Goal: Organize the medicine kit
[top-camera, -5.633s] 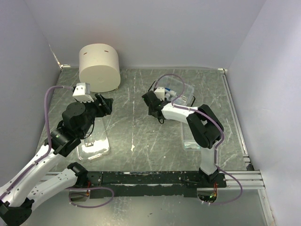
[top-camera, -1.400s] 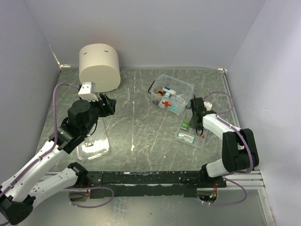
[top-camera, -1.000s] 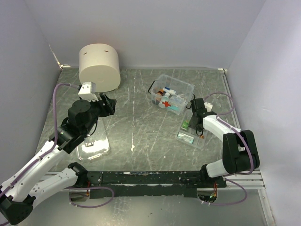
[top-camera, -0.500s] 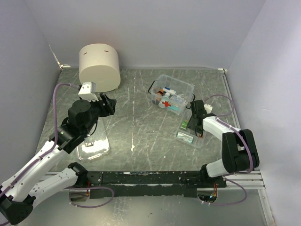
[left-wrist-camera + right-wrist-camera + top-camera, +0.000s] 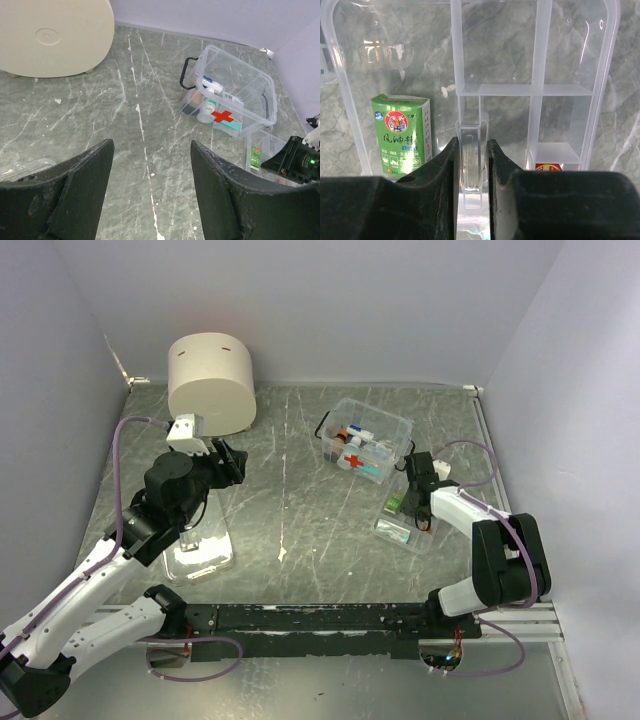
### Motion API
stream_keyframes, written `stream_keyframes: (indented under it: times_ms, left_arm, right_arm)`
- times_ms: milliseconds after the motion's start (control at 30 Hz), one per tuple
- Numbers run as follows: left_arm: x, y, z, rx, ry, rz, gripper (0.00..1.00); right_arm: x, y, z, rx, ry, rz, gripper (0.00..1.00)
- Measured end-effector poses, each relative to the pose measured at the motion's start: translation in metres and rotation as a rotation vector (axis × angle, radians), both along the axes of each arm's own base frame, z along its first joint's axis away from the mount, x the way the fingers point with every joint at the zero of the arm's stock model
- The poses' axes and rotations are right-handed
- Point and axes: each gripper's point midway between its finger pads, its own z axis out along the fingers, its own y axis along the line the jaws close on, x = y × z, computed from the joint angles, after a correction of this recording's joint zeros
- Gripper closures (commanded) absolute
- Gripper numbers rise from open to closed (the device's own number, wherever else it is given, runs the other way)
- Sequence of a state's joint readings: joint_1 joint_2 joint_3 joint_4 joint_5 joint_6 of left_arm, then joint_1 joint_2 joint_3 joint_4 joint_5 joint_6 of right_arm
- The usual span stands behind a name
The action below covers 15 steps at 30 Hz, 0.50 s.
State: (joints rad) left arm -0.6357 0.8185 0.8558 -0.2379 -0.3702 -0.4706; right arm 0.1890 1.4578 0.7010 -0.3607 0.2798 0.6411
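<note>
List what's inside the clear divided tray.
The tray holds a green tiger box in its big compartment; a red item in a small one is mostly covered by the right gripper.

Robot lab test cell, plain pale walls [image 5: 350,310] closing in three sides; grey marble-patterned tabletop [image 5: 290,490], two white-and-black robot arms [image 5: 90,590] bolted to a black rail [image 5: 310,618] at its near edge; purple cables [image 5: 119,475] looping

Clear, glossy plastic for the medicine kit [image 5: 372,440] near the tabletop's far edge. Same clear, smooth plastic for the divided tray [image 5: 570,90]. Glossy printed card for the green carton [image 5: 400,135]. Scratched, grey marbled tabletop [image 5: 300,510]. Matt cream cylinder [image 5: 210,380] at the far-left corner.
</note>
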Motion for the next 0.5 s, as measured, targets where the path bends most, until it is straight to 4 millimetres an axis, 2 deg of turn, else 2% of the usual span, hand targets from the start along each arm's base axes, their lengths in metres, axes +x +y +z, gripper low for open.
stream_keyframes:
  times_ms: [133,267,367,500]
  left_arm:
    - [0.0,0.0,0.0,0.0,0.0,0.0,0.27]
    - [0.0,0.0,0.0,0.0,0.0,0.0,0.27]
    - [0.0,0.0,0.0,0.0,0.0,0.0,0.27]
    - [0.0,0.0,0.0,-0.001,0.0,0.0,0.27]
  right_arm:
    - [-0.001,-0.002,0.002,-0.008,0.006,-0.009,0.9]
    - [-0.015,-0.01,0.006,-0.043,0.047,-0.027,0.9]
    - [-0.021,-0.015,0.016,-0.066,0.06,-0.037,0.9]
    - [-0.011,-0.019,0.039,-0.087,0.032,-0.045,0.9]
